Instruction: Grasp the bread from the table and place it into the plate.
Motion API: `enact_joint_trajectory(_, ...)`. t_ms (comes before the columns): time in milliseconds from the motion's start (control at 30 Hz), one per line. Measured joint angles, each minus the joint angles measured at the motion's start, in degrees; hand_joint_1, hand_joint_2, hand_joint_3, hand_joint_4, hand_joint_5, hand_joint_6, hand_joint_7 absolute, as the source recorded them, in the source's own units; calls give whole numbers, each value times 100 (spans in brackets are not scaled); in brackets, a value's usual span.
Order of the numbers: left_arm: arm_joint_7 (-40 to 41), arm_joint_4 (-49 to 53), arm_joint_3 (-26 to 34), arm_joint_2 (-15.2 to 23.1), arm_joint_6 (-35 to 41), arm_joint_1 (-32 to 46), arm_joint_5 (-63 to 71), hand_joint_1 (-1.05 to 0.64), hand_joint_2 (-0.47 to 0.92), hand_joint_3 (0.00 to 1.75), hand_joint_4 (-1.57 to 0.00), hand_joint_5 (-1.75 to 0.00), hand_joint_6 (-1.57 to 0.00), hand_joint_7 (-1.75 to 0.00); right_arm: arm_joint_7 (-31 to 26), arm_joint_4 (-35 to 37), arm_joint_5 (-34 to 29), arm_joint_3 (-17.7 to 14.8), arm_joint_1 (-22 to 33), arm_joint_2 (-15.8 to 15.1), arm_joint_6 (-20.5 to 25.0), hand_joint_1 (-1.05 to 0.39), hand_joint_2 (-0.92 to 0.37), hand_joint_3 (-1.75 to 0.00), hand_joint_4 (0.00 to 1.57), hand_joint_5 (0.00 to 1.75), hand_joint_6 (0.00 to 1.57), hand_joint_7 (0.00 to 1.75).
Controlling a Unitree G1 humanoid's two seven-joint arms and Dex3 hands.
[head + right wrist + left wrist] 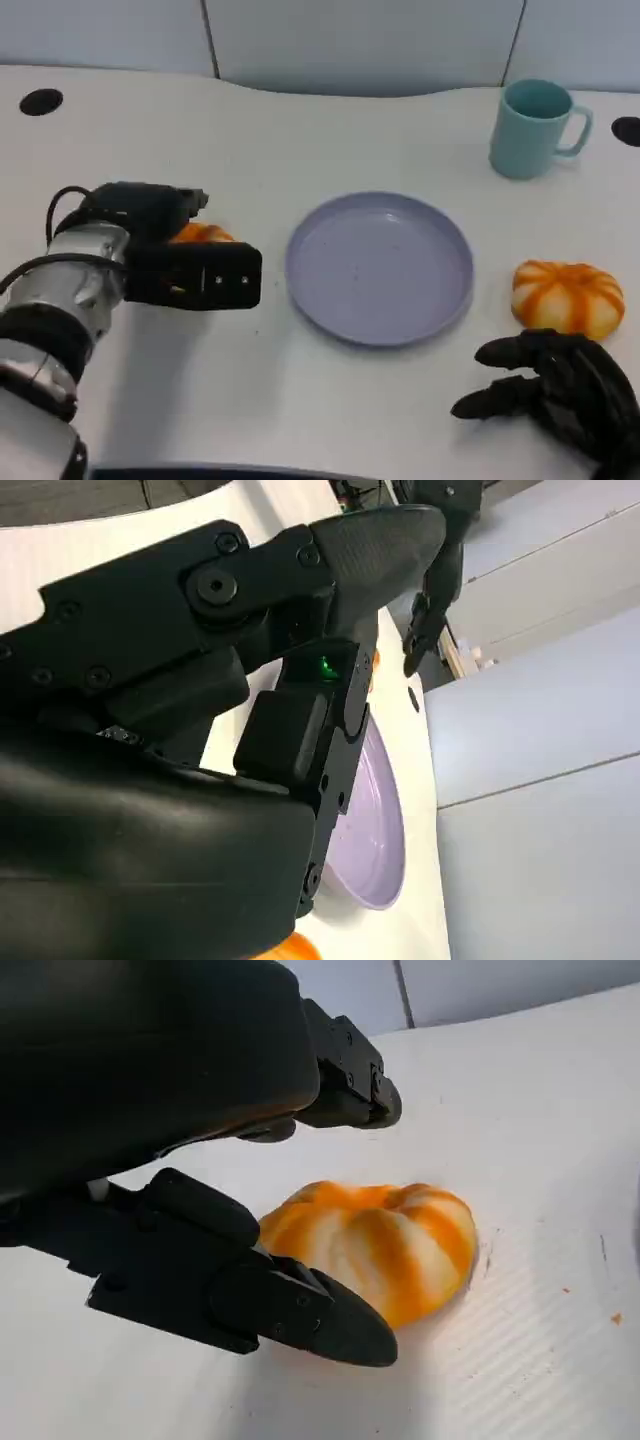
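Observation:
An orange-and-white striped bread (203, 233) lies on the white table left of the lilac plate (380, 268), mostly hidden under my left hand (190, 262). In the left wrist view the bread (385, 1245) rests on the table between the spread fingers (300, 1305), one finger beside it and another above it; no firm grip shows. A second striped bread (567, 297) lies right of the plate. My right hand (560, 392) rests just in front of it, fingers apart, holding nothing. The right wrist view shows the plate (385, 820) beyond that hand's fingers (330, 570).
A teal mug (535, 128) stands at the back right, behind the plate. Two dark round holes (40, 101) sit in the tabletop near the far corners. The table's front edge runs well in front of my left hand.

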Motion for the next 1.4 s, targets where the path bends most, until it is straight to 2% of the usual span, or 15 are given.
enact_joint_trajectory(233, -127, 533, -126, -201, 141, -357, -55, -82, 87, 0, -7, -17, -20, 0, 107, -64, 97, -10, 77, 5, 30, -62, -92, -13, 149, 1, 138, 0)
enact_joint_trajectory(767, -431, 935, -321, -523, 558, -374, -243, -78, 86, 0, -7, -10, -17, 0, 141, -448, 149, 32, 358, 11, 146, -62, -92, -15, 147, 0, 136, 0)
enact_joint_trajectory(900, -406, 970, -428, -596, 606, -363, -230, -71, 81, 0, -10, -11, -18, 0, 147, -484, 205, 27, 376, 7, 225, -61, -92, -15, 147, 0, 135, 0)
enact_joint_trajectory(1000, -152, 982, -541, -597, 581, -298, -173, -61, 77, 0, -23, -15, -28, -4, 151, -494, 215, 26, 384, 6, 235, -60, -92, -15, 148, 1, 136, 0)
enact_joint_trajectory(1033, -49, 987, -589, -600, 578, -262, -158, -53, 75, 0, -37, -34, -47, -11, 150, -501, 218, 24, 389, 5, 243, -61, -92, -14, 148, 1, 136, 1)
enact_joint_trajectory(1100, 228, 993, -686, -601, 540, -215, -103, -47, 76, 0, -35, -72, -63, -15, 146, -515, 222, 20, 391, 1, 280, -61, -92, -13, 148, 1, 136, 1)
enact_joint_trajectory(1133, 359, 995, -729, -600, 521, -202, -81, -46, 76, 0, -34, -86, -66, -17, 144, -528, 223, 20, 395, -2, 301, -61, -92, -13, 148, 1, 136, 1)
enact_joint_trajectory(1233, 555, 1000, -815, -596, 509, -199, 5, -42, 78, 0, -36, -99, -70, -21, 142, -574, 222, 22, 422, -4, 329, -62, -92, -13, 148, 1, 136, 1)
enact_joint_trajectory(1267, 595, 1003, -826, -595, 506, -199, 5, -34, 78, 0, -50, -110, -65, -18, 142, -576, 223, 21, 425, -4, 330, -62, -92, -13, 148, 1, 136, 1)
enact_joint_trajectory(1300, 734, 1003, -852, -587, 492, -189, 20, -30, 78, 0, -57, -122, -66, -15, 139, -573, 222, 20, 424, -4, 322, -62, -92, -13, 148, 1, 136, 1)
enact_joint_trajectory(1333, 917, 1003, -885, -574, 462, -150, 43, -26, 80, 0, -60, -147, -73, -18, 136, -563, 220, 19, 422, -3, 304, -63, -92, -13, 149, 1, 137, 1)
enact_joint_trajectory(1367, 1116, 1005, -930, -563, 432, -97, 77, -24, 80, 0, -61, -156, -75, -20, 125, -559, 219, 18, 424, -3, 290, -64, -92, -13, 149, 1, 137, 1)
enact_joint_trajectory(1400, 1275, 1008, -957, -558, 410, -51, 100, -24, 82, 0, -62, -165, -78, -33, 108, -562, 217, 18, 425, -3, 287, -64, -92, -13, 148, 1, 137, 1)
